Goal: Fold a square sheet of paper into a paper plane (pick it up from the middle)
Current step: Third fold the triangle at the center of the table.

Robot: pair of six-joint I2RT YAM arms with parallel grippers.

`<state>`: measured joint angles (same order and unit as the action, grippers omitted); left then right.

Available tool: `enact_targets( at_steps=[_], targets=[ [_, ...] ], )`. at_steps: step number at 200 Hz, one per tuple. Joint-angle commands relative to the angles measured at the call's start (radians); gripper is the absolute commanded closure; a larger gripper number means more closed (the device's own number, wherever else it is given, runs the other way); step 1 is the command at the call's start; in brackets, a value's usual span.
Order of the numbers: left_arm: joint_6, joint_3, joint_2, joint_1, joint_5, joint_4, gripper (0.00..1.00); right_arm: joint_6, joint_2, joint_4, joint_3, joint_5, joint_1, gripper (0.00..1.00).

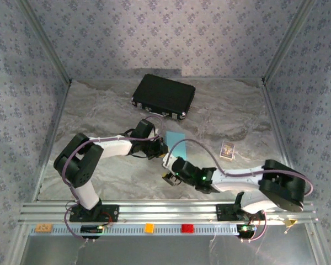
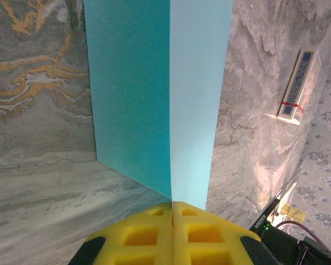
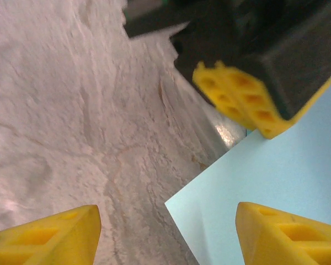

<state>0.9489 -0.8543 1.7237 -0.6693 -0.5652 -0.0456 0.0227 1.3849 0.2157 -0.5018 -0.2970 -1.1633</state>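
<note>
The square sheet of paper point(image 2: 154, 94) is light blue and bends along one centre line, with a darker half on the left and a paler half on the right. My left gripper point(image 2: 172, 205) is shut on the near end of that line, its yellow fingers pressed together. From above, the sheet point(image 1: 177, 142) stands just right of the left gripper point(image 1: 157, 148). My right gripper point(image 3: 165, 237) is open, and a corner of the sheet point(image 3: 276, 176) lies between its fingers and below them. The right gripper point(image 1: 168, 178) sits just in front of the sheet. A paper plane is out of view.
A black case point(image 1: 164, 95) lies at the back of the marble table point(image 1: 99, 110). A small card box point(image 1: 227, 149) rests to the right of the sheet, also seen as the card box point(image 2: 298, 85). Patterned walls close in the three far sides.
</note>
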Motion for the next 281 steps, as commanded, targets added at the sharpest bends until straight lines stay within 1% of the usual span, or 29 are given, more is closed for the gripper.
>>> enact_targets(
  at_steps=[1,20,35,47,77,125,154,173,197,205,215,231,235,244,260,267,273,281],
  targets=[
    [0.005,0.005,-0.023,0.005,-0.025,0.015,1.0,-0.109,0.08,0.07,-0.024,-0.203,-0.045,0.33],
    [0.005,0.005,-0.024,0.005,-0.027,0.015,1.0,-0.113,0.135,0.101,-0.036,-0.307,-0.07,0.33],
    [0.005,0.007,-0.024,0.006,-0.026,0.015,1.0,-0.113,0.169,0.108,-0.041,-0.342,-0.078,0.35],
    [0.005,0.005,-0.023,0.006,-0.028,0.016,1.0,-0.115,0.176,0.122,-0.035,-0.355,-0.086,0.39],
    [0.004,0.005,-0.021,0.006,-0.024,0.018,1.0,-0.101,0.144,0.152,-0.004,-0.355,-0.095,0.46],
    [0.004,0.002,-0.016,0.007,-0.024,0.021,1.0,-0.092,0.109,0.139,0.019,-0.326,-0.092,0.63],
    [0.005,0.002,-0.018,0.007,-0.022,0.023,1.0,-0.081,0.102,0.145,0.028,-0.325,-0.094,0.71],
    [0.004,-0.002,-0.016,0.007,-0.021,0.025,1.0,-0.08,0.101,0.145,0.026,-0.329,-0.094,0.79],
    [0.004,-0.002,-0.014,0.008,-0.02,0.025,1.0,-0.086,0.097,0.145,0.028,-0.347,-0.093,0.83],
    [0.004,-0.001,-0.015,0.007,-0.018,0.027,1.0,-0.086,0.095,0.145,0.03,-0.345,-0.094,0.84],
    [0.004,-0.002,-0.014,0.008,-0.018,0.028,1.0,-0.085,0.091,0.143,0.029,-0.34,-0.092,0.88],
    [0.003,-0.003,-0.016,0.007,-0.015,0.03,1.0,-0.083,0.089,0.14,0.03,-0.331,-0.091,0.91],
    [0.002,-0.004,-0.016,0.008,-0.014,0.032,0.99,-0.083,0.089,0.139,0.03,-0.328,-0.091,0.91],
    [0.001,-0.007,-0.02,0.008,-0.008,0.039,0.92,-0.078,0.091,0.131,0.026,-0.326,-0.089,0.93],
    [-0.014,-0.011,-0.038,0.012,0.017,0.068,0.88,-0.057,0.083,0.117,0.025,-0.308,-0.083,0.94],
    [-0.022,-0.016,-0.049,0.014,0.031,0.086,0.82,-0.046,0.078,0.109,0.025,-0.291,-0.077,0.94],
    [-0.031,-0.019,-0.059,0.019,0.045,0.104,0.75,-0.032,0.07,0.1,0.026,-0.269,-0.071,0.95],
    [-0.044,-0.023,-0.074,0.026,0.066,0.131,0.68,-0.009,0.057,0.087,0.025,-0.212,-0.055,0.95]
  ],
)
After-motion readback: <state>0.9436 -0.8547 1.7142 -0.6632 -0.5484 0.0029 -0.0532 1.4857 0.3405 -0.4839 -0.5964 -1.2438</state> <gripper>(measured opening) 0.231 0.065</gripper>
